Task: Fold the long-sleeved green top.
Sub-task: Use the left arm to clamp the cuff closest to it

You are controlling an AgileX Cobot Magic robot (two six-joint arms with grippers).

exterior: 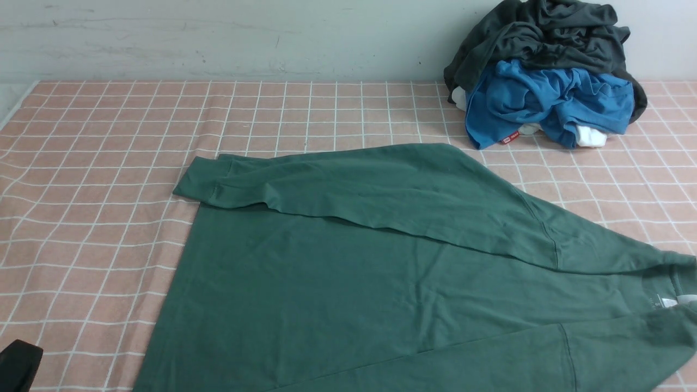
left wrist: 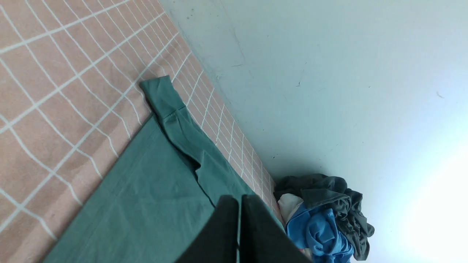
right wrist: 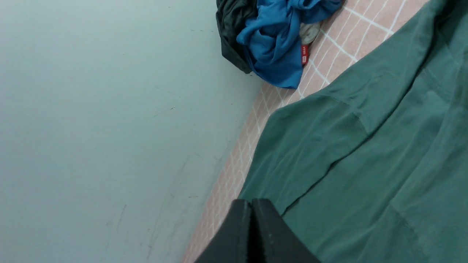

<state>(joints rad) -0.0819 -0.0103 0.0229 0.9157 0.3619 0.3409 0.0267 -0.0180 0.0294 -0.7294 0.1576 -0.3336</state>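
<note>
Green cotton long-sleeved top [exterior: 381, 272] is lying flat on my pink checked tablecloth [exterior: 109, 136], one sleeve folded across it. Only the front view catches its white neck label [exterior: 663, 300]. Only the wrist cams show my left gripper [left wrist: 240, 206] and right gripper [right wrist: 251, 208] properly, both with jaws pressed together, holding nothing.

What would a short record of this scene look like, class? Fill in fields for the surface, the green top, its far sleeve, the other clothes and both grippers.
surface: pink checked cloth
garment: green top spread flat, neck towards the robot's right
sleeve: far sleeve folded across the body, its cuff at the hem end
other clothes: charcoal garment heaped on blue garment, far right by the wall
grippers: left gripper shut, empty; right gripper shut, empty
</note>
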